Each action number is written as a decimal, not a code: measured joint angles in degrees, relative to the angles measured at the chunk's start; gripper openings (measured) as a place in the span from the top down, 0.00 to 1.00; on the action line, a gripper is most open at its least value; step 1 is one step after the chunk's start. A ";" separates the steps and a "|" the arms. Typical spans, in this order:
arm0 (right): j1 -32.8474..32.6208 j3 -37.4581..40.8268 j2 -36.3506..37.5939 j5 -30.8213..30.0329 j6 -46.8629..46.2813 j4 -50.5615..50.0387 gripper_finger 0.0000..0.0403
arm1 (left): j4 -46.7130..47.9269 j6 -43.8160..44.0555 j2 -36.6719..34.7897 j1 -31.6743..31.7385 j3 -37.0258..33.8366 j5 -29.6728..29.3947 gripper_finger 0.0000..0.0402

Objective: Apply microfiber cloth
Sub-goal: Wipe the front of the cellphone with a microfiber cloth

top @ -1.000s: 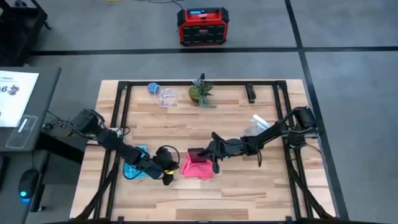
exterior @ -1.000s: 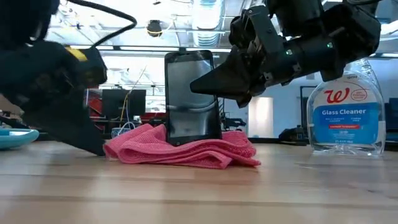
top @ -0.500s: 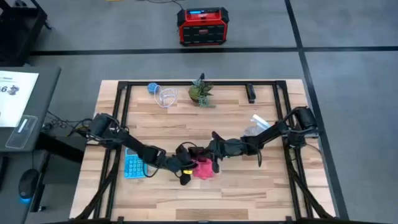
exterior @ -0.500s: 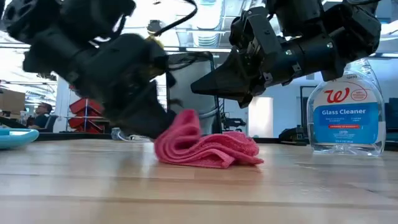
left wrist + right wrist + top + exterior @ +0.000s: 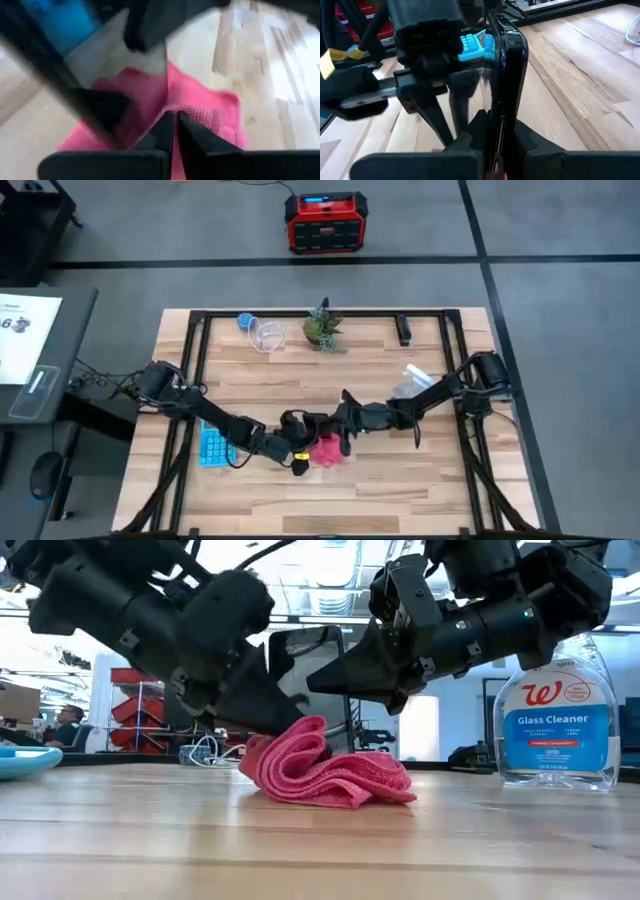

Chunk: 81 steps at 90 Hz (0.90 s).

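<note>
The bright pink microfiber cloth lies bunched on the wooden table near its middle. Just behind it a black phone stands upright, with my right gripper shut on it. My left gripper reaches in from the table's left and is shut on the cloth's raised left part, close in front of the phone's screen. The left gripper and the cloth hide the phone's lower end. My left gripper pinches a raised fold of the cloth between its two shut fingers, slanting down from the table's left. That fold stands up in front of the phone; the remainder of the cloth lies crumpled on the table. My right gripper holds the phone between its two fingers, one on each face, at the phone's side edge. The fingers come about level from the table's right. The phone stands upright, and its lower end is hidden.
A glass cleaner spray bottle stands to the right of the phone. A light blue calculator lies at the table's left under my left arm. A small plant and a blue item with a white cord are at the far edge.
My left gripper has moved from beside the calculator toward the table's right, up to the phone. The cloth, which lay spread wide under the phone, has been pushed into a tighter heap, and its left part now stands lifted against the phone. My right gripper has kept the phone still.
</note>
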State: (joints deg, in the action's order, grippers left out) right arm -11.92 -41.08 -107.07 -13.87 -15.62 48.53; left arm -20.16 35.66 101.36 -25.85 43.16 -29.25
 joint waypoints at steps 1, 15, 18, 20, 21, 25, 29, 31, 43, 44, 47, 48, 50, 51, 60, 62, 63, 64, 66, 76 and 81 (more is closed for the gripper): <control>0.00 0.00 0.00 0.00 0.00 -0.01 0.96 | 0.97 0.43 -0.42 -0.26 0.00 0.34 1.00; 0.00 0.00 -0.01 0.00 -0.01 -0.02 0.96 | 15.88 8.98 -5.58 -4.12 0.00 1.14 1.00; 0.03 0.00 0.00 0.02 0.00 -0.02 0.96 | 18.11 10.60 -5.78 -4.75 0.00 1.87 1.00; 0.04 0.00 -0.02 0.02 0.00 -0.02 0.96 | 19.48 11.52 -5.76 -5.08 0.00 2.50 1.00; 0.04 0.00 -0.02 0.02 0.00 -0.02 0.96 | 19.93 11.87 -5.70 -5.22 -0.01 2.73 1.00; 0.12 0.00 -0.02 0.04 -0.16 -0.03 0.96 | 20.37 13.11 -4.77 -5.66 -0.20 3.70 1.00; 0.20 0.00 -0.02 0.07 -0.66 -0.07 0.96 | 19.37 14.02 -3.17 -5.81 -0.35 3.96 1.00; 0.28 0.00 -0.02 0.12 -0.81 -0.08 0.96 | 18.64 14.12 -2.22 -5.80 -0.53 4.03 1.00; 0.39 0.00 -0.02 0.26 -0.93 -0.13 0.96 | 8.04 10.83 3.57 -4.49 -0.57 2.38 1.00; 0.39 0.00 -0.02 0.26 -0.98 -0.13 0.96 | 6.90 10.39 4.01 -4.27 -0.57 2.33 1.00; 0.39 0.00 -0.02 0.26 -1.02 -0.12 0.96 | 3.39 8.90 5.06 -3.58 -0.57 2.25 1.00; 0.39 0.00 -0.02 0.26 -1.02 -0.13 0.96 | 2.22 8.43 5.40 -3.35 -0.57 2.12 1.00; 0.39 0.00 -0.02 0.26 -1.02 -0.13 0.96 | -0.04 7.34 6.08 -2.90 -0.57 1.87 1.00; 0.39 0.00 -0.02 0.26 -1.02 -0.11 0.96 | -1.10 6.81 6.41 -2.68 -0.57 1.77 1.00; 0.47 0.00 -0.02 0.28 -1.03 -0.11 0.96 | -7.27 2.35 7.76 -0.63 -0.72 0.40 1.00; 0.51 0.00 -0.03 0.28 -1.03 -0.09 0.96 | -7.81 1.69 7.76 -0.12 -0.72 0.11 1.00; 0.53 0.00 -0.04 0.28 -1.02 -0.09 0.96 | -8.04 1.41 7.76 0.11 -0.72 -0.03 1.00; 0.54 0.00 -0.04 0.28 -1.02 -0.11 0.96 | -8.26 1.08 7.75 0.36 -0.71 -0.28 1.00; 0.55 0.00 -0.04 0.28 -1.02 -0.09 0.96 | -8.49 0.44 7.67 0.85 -0.68 -0.82 1.00; 0.77 0.00 -0.04 0.00 -0.86 -0.09 0.96 | -8.55 -2.54 7.61 2.64 -0.68 -3.21 1.00; 0.87 0.00 -0.07 -0.26 -0.77 -0.10 0.96 | -8.74 -3.24 7.61 3.29 -0.68 -3.72 1.00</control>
State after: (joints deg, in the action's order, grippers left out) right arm -11.05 -41.08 -107.13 -14.12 -16.39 48.43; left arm -28.89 32.43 108.97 -22.56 42.48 -32.97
